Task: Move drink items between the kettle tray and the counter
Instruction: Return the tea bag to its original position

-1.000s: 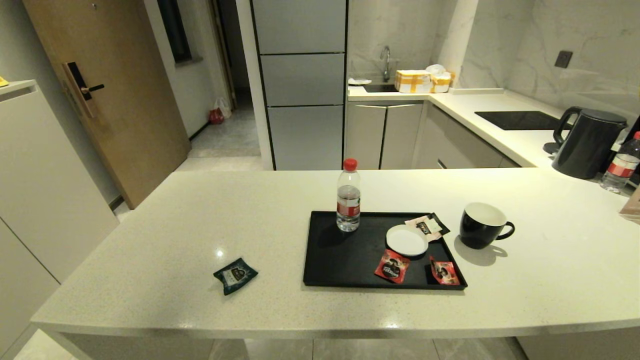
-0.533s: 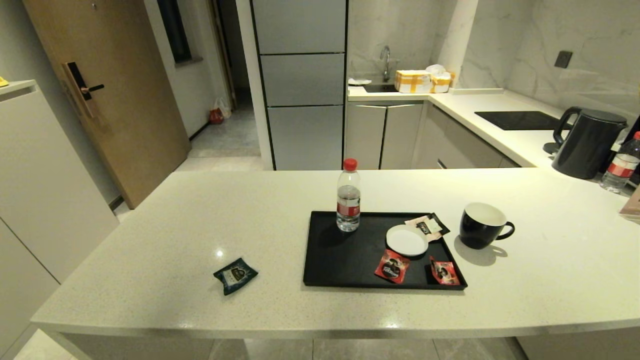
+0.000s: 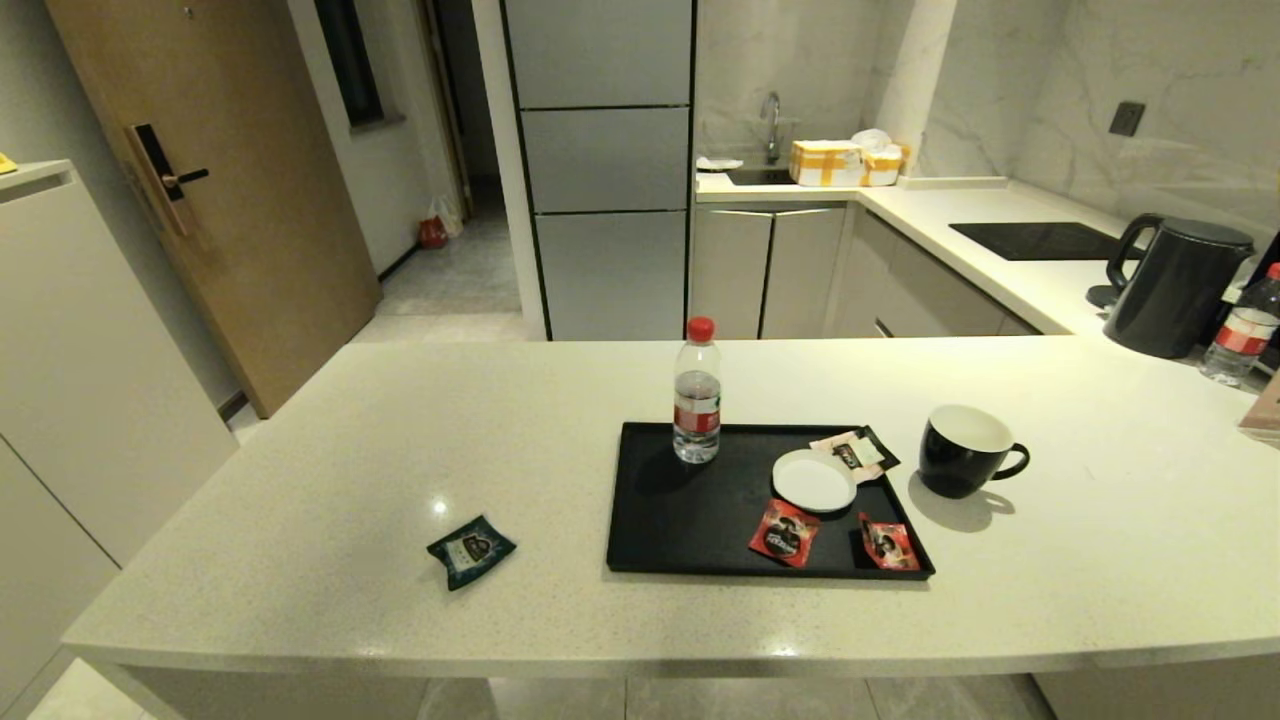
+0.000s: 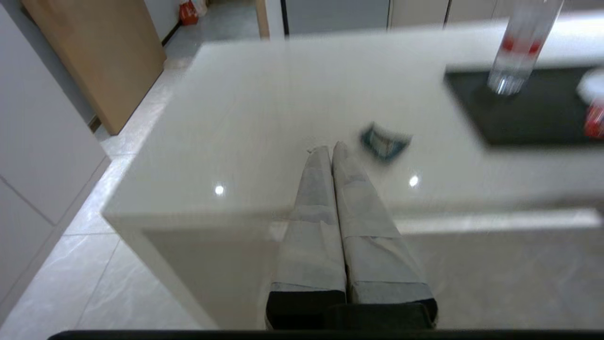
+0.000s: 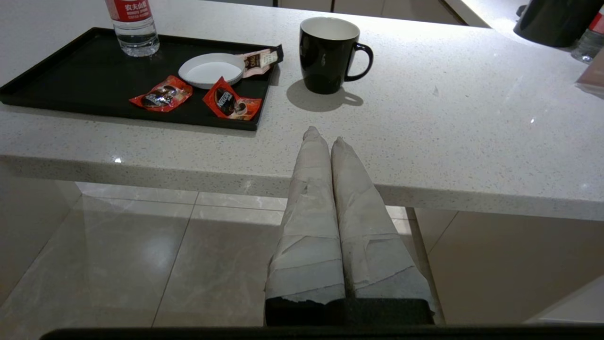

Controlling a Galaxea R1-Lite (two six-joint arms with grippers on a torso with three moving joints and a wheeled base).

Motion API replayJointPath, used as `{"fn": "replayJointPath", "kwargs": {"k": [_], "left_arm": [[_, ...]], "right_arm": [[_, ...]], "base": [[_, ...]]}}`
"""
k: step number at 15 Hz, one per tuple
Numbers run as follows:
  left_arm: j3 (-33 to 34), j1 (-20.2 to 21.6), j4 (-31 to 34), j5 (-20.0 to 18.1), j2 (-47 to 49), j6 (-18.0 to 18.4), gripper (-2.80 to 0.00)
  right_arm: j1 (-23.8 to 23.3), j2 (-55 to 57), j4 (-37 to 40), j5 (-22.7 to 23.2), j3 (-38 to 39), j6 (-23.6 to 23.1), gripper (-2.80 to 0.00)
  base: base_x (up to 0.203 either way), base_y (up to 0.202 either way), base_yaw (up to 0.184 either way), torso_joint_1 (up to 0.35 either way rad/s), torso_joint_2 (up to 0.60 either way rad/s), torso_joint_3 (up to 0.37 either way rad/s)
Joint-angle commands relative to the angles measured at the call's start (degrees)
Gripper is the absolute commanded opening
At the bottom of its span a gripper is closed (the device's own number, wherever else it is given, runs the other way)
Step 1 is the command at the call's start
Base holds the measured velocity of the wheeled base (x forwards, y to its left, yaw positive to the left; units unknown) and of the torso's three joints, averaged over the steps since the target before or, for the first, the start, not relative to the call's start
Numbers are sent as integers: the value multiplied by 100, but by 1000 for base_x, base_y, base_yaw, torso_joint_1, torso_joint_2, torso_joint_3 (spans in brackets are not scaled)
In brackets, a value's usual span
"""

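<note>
The mug (image 3: pixel 963 450) stands on the counter (image 3: pixel 300 480) right of centre in the head view, just beside the tray (image 3: pixel 690 520) but apart from it. The teal sachet (image 3: pixel 470 549) lies on the counter at lower left, well apart from the tray. A water bottle (image 3: pixel 697 404), a white saucer (image 3: pixel 813 480) and two red sachets (image 3: pixel 784 532) sit on the tray. The left gripper (image 4: pixel 329 149), clenched empty, seems to hover short of the counter's near edge, though that view is blurred. The right gripper (image 5: pixel 323 136) is also closed on nothing, near the counter edge.

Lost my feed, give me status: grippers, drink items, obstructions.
Left gripper and right gripper shut, empty, short of counter. Mug, teal sachet on counter, off tray. Nothing blocking.
</note>
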Motion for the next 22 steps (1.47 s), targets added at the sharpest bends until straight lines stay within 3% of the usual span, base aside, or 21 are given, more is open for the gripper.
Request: {"fn": "replayJointPath", "kwargs": {"k": [1,3,5,8,13,16,18,19,22], "left_arm": [[-968,-4,226,-14,1446,-157,-280],[-2089,-23,1132,-122,3070,-443,-280],[-2729,-52,1790,-348,4741,-796,-280],[-3446,-209,2394,-621,6329,-1315,-280],[-3921,-1486,1109,-624,9070,-2451,-280],[-4185,-1845,722,20,9871,-2944,-280],[-4181,-1856,264,519,10219,-3226,-280],[-4192,-1853,99,678,10421,-3321,0],[-4215,-1844,-116,849,10313,-3460,0]], "right_arm": [[1,-1,0,2,18,-6,-280],[1,-1,0,2,18,-15,-280],[1,-1,0,2,18,-6,-280],[1,-1,-1,2,18,-14,-280],[1,-1,0,2,18,-10,-280],[1,-1,0,2,18,-6,-280],[1,-1,0,2,18,-6,-280],[1,-1,-9,2,18,-6,-280],[1,-1,0,2,18,-6,-280]], "base": [[0,0,0,0,0,0],[0,0,0,0,0,0],[0,0,0,0,0,0],[0,0,0,0,0,0],[0,0,0,0,0,0],[0,0,0,0,0,0],[0,0,0,0,0,0],[0,0,0,0,0,0],[0,0,0,0,0,0]]}}
